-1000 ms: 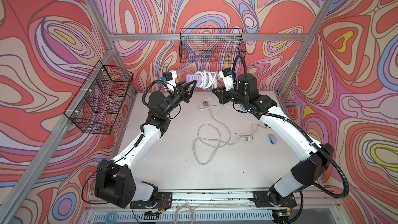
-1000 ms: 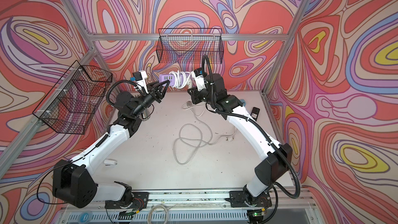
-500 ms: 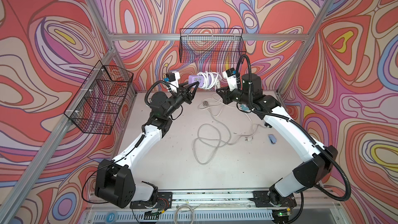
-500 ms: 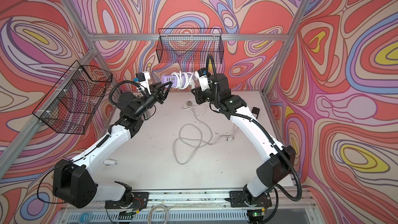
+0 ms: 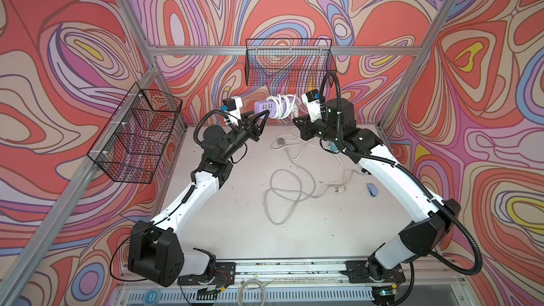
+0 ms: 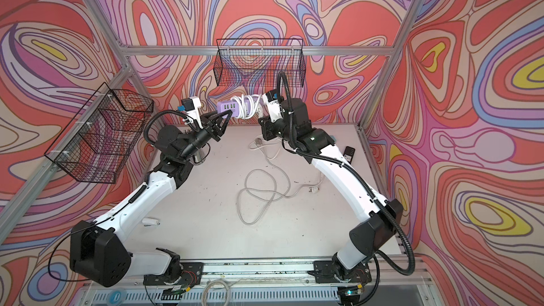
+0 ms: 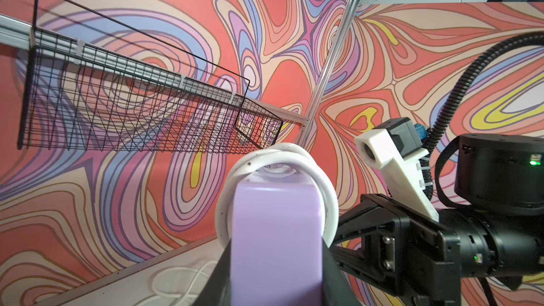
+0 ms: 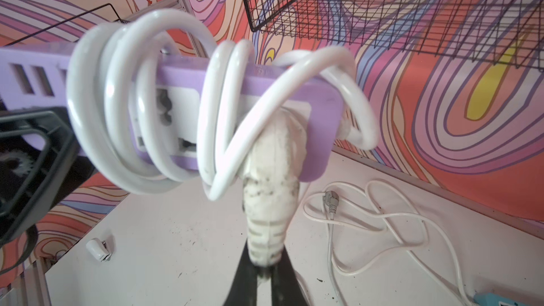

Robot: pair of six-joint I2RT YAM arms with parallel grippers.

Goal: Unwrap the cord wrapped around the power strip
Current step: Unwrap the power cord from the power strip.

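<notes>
At about 9 o'clock a black wire basket (image 5: 138, 136) hangs on the side wall. A small white clip (image 6: 150, 221) lies on the desk (image 5: 235, 231) near 8 o'clock, close to the left arm.

The left tool (image 5: 265, 114) is up in the air at about 11 o'clock. It is closed tight on one end of the purple power strip (image 5: 265, 106). The left wrist view shows one black finger (image 7: 216, 287) on each side of the strip.

The power strip is not on the desk. It is held up high at 12 o'clock, near the back wall, and it lies flat between the two tools. A second wire basket (image 5: 290, 63) hangs on the wall just above it.

The thick white cord (image 5: 282, 106) goes round and round the power strip in many loops. Some loops sit snug and some bulge out loose. The cord's dirty white plug (image 8: 269, 201) rests against the face of the strip, near its far end.

The right tool (image 8: 263, 275) is at about 1 o'clock. It is pinched shut on the thin tail of that plug.

Down on the desk a thin white cable (image 5: 282, 192) lies in loose curls from the middle toward 1 o'clock. A small blue thing (image 5: 372, 189) lies at 3 o'clock, just beside the right arm.
</notes>
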